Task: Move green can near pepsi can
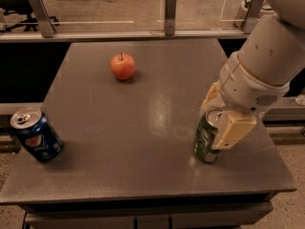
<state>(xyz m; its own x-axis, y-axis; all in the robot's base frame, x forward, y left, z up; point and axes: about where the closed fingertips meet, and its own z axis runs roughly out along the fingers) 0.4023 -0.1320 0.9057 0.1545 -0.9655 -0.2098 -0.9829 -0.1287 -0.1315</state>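
The green can [206, 140] stands on the grey table [143, 128] at the front right, green with white mottling and a silver top. My gripper [218, 120] is down around it: one cream finger [232, 130] presses its right side and the other [209, 97] sits behind its top. The can's base rests on the table. The pepsi can [36, 135], dark blue with a round red-white-blue logo, stands at the front left edge, far from the green can.
A red apple [123, 66] lies at the table's back middle. A rail with metal posts [170, 13] runs behind the table. The table's front edge is just in front of both cans, and its right edge is close to the green can.
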